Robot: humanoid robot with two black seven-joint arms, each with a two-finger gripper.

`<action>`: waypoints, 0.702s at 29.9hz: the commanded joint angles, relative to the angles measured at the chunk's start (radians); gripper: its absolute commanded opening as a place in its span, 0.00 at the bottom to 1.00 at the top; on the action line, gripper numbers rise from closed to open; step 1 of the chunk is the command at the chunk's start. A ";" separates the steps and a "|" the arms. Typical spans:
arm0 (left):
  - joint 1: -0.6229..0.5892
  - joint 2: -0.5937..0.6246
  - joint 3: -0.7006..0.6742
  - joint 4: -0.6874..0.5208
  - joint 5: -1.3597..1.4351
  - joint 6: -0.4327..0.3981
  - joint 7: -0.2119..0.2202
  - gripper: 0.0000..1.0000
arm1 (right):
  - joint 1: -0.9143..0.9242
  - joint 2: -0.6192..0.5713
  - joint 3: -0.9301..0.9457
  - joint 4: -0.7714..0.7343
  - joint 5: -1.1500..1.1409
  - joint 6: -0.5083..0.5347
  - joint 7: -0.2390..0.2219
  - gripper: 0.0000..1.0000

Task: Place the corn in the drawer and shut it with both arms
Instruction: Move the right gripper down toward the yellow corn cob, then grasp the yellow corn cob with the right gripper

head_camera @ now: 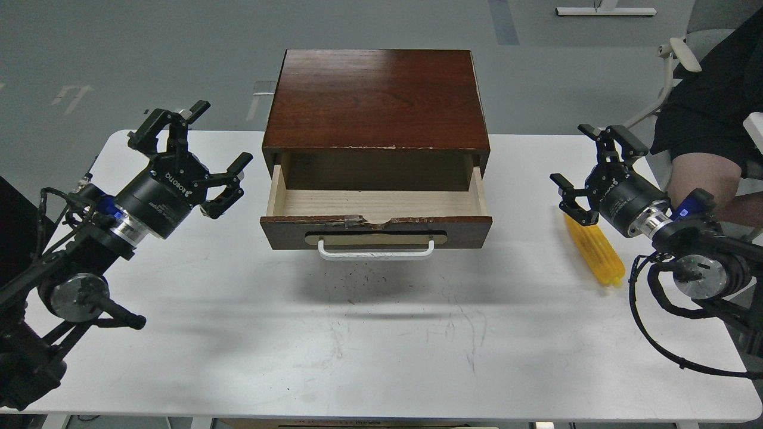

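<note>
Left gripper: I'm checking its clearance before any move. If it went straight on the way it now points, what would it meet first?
The left gripper, open, points up and right, toward the cabinet above the open drawer. The cabinet's left side looks like first contact, though depth is unclear; it might pass behind.

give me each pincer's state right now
Left pincer: open, holding nothing, beside the drawer.
Right pincer: open, empty, just above the corn on the table.
</note>
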 commanded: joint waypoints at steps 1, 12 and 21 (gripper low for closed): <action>0.002 0.000 0.000 0.000 -0.001 -0.007 -0.006 1.00 | 0.013 -0.025 -0.002 0.008 -0.010 0.002 0.000 0.99; 0.005 -0.002 0.017 0.002 0.022 -0.030 -0.011 1.00 | 0.056 -0.245 -0.005 0.002 -0.584 0.011 0.000 1.00; 0.008 -0.006 0.015 0.003 0.022 -0.030 -0.012 1.00 | 0.033 -0.319 -0.036 -0.030 -1.224 -0.087 0.000 1.00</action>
